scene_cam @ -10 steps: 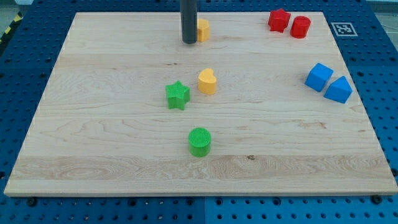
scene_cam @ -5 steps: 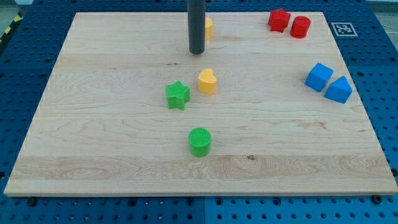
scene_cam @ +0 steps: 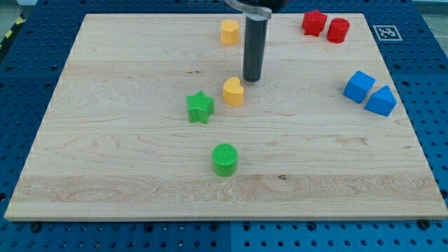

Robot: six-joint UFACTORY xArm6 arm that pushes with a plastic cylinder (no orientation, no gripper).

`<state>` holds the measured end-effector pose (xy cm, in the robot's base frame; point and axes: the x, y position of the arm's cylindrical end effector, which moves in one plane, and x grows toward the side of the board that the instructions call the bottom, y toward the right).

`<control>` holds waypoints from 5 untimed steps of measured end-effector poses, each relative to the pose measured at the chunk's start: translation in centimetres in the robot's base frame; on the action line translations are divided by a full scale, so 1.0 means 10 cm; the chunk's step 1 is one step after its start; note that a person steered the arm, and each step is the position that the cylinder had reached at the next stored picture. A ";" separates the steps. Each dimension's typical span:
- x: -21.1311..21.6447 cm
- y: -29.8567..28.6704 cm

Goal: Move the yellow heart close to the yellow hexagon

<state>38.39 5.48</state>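
Note:
The yellow heart (scene_cam: pixel 233 92) lies near the middle of the wooden board (scene_cam: pixel 126 161). The yellow hexagon (scene_cam: pixel 229 32) sits near the view's top edge, almost straight above the heart. My tip (scene_cam: pixel 252 79) stands just above and to the right of the yellow heart, close to it; I cannot tell whether it touches. The rod rises from there out of the view's top.
A green star (scene_cam: pixel 200 107) lies left of the heart. A green cylinder (scene_cam: pixel 225 159) is lower down. A red star (scene_cam: pixel 314 22) and red cylinder (scene_cam: pixel 338 30) sit at the top right. Two blue blocks (scene_cam: pixel 359 86) (scene_cam: pixel 381 101) lie at the right.
My tip has moved down and to the right, from beside the yellow hexagon to the upper right of the yellow heart. No block has moved.

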 end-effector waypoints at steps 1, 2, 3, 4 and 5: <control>0.25 0.16; 0.52 0.21; 0.80 0.21; 1.00 0.12; 1.06 -0.15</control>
<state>49.01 3.97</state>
